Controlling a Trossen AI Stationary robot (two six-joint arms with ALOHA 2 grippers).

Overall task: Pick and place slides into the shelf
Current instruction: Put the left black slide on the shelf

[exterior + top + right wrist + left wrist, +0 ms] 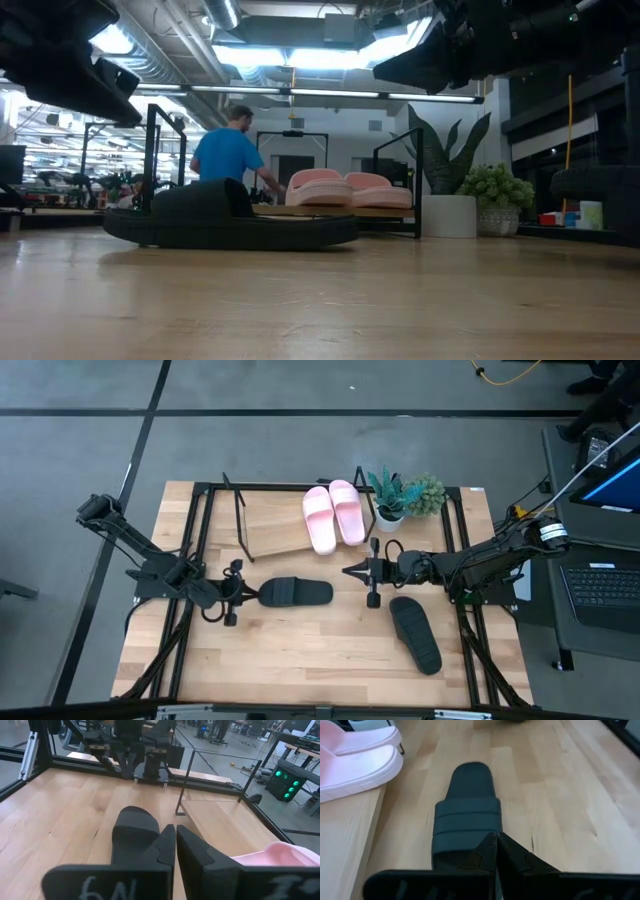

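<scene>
Here both pink slides (334,514) sit on shelf (275,525); left tool (243,593) closed empty behind black slide (295,592), right tool (352,570) closed empty: open left wide, straddle strap before lifting

A robotics lab: more framed robot benches (60,190) and exposed ceiling ducts (160,60).

the high view looks straight down on the whole desk (300,650) from well above; the low view sits at desk level, close to the black slide (230,215), facing the room beyond. each wrist view looks close along its own fingers (495,855) at that same black slide from opposite ends, and all four views share the pink slides (334,515).
</scene>
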